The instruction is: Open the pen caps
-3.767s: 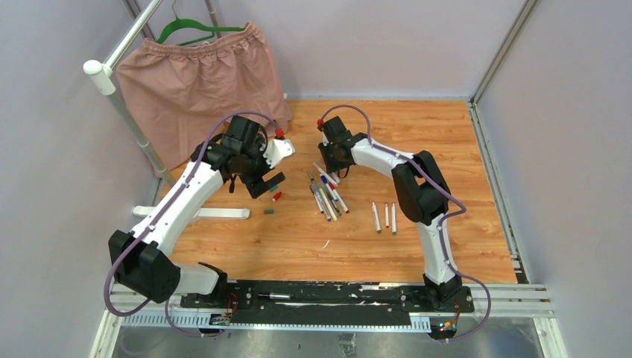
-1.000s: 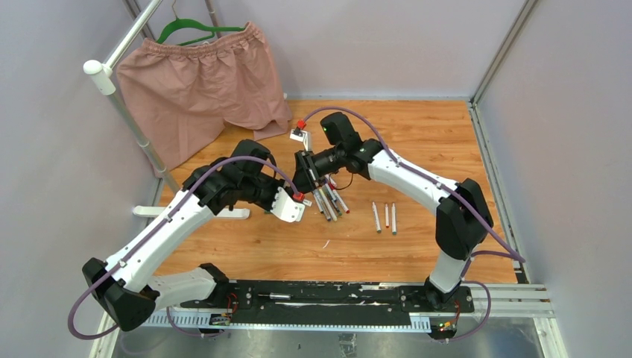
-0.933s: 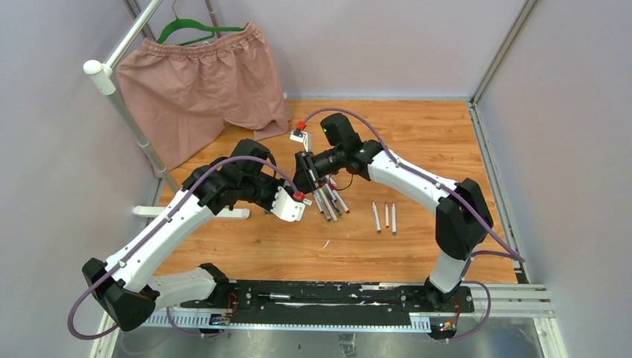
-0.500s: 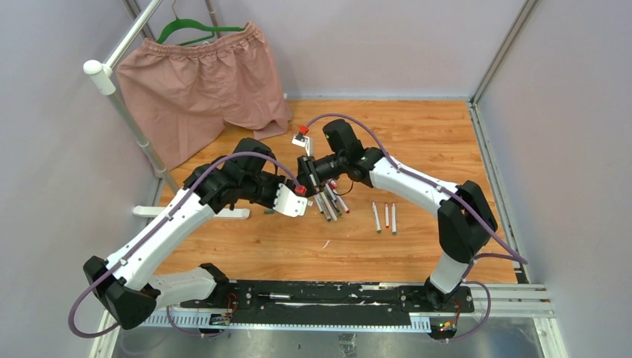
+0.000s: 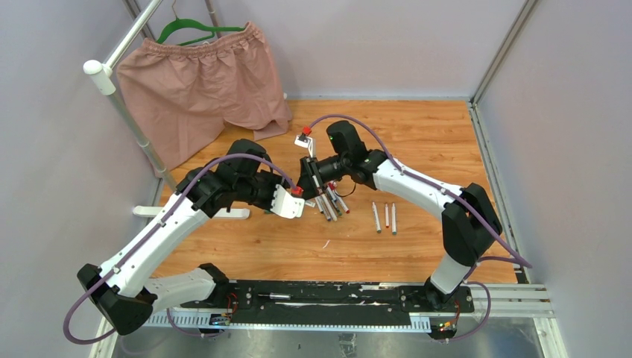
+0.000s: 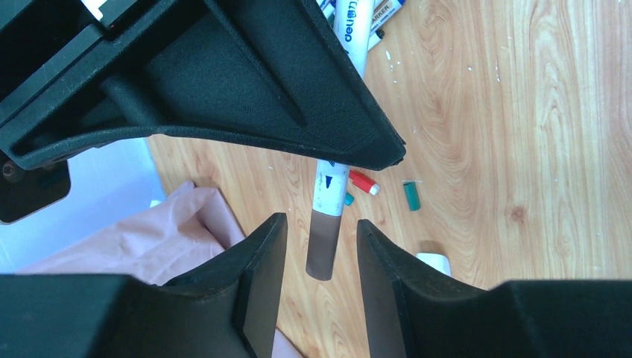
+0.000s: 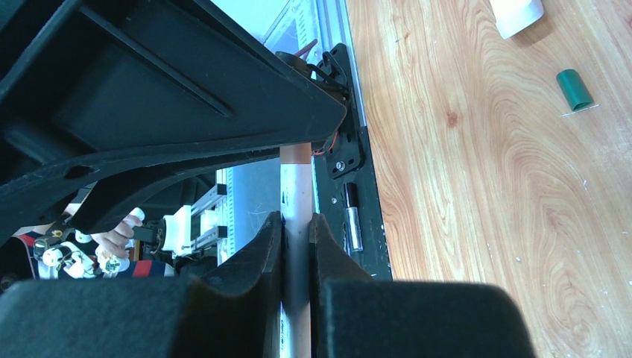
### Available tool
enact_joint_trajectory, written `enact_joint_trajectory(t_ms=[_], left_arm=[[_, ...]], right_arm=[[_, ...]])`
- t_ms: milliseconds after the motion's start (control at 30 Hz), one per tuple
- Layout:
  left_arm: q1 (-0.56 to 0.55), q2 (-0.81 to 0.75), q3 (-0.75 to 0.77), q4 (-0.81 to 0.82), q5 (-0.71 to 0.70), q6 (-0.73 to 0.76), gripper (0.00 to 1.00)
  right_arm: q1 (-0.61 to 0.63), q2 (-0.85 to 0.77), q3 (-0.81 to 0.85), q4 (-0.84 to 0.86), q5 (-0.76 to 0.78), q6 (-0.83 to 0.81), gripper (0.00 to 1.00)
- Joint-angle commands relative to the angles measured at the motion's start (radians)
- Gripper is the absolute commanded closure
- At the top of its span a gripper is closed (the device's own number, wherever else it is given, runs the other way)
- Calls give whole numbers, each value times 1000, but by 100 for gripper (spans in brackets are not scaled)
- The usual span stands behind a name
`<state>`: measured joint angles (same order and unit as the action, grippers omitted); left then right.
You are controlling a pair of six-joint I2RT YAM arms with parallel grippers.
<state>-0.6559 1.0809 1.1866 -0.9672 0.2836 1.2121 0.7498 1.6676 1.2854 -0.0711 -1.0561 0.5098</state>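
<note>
Currently the right gripper (image 7: 296, 231) is clamped on a pen (image 7: 296, 186), raised over the table (image 5: 417, 149) near the other pens (image 5: 329, 203). The left gripper (image 6: 320, 287) stands apart, with the pen's brown cap (image 6: 322, 253) between its fingers (image 6: 261, 276) but not pinched. It should close squarely on the cap alone, then pull straight along the barrel while the right holds firm.

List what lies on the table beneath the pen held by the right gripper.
Past the pen, a red cap and a green cap lie on the wooden table. A teal piece peeks from behind the barrel, mostly covered by it.
</note>
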Motion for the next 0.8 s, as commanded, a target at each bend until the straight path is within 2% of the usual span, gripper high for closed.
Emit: enact_joint_trajectory(t_ms=[0, 233, 267, 367, 533, 767], left_arm=[[-4, 0, -3, -1, 23, 0, 58], [-4, 1, -32, -10, -22, 31, 72], [-4, 3, -32, -10, -22, 28, 76], [-4, 8, -23, -17, -25, 35, 100], [-4, 8, -28, -27, -60, 77, 100], [-4, 25, -76, -25, -209, 189, 100]], right_arm=[[-5, -10, 26, 18, -36, 6, 100], [-7, -10, 34, 21, -38, 9, 100], [-7, -8, 34, 21, -38, 9, 100], [-6, -3, 32, 21, -37, 9, 100], [-24, -10, 8, 18, -41, 11, 100], [-41, -51, -55, -35, -40, -11, 100]])
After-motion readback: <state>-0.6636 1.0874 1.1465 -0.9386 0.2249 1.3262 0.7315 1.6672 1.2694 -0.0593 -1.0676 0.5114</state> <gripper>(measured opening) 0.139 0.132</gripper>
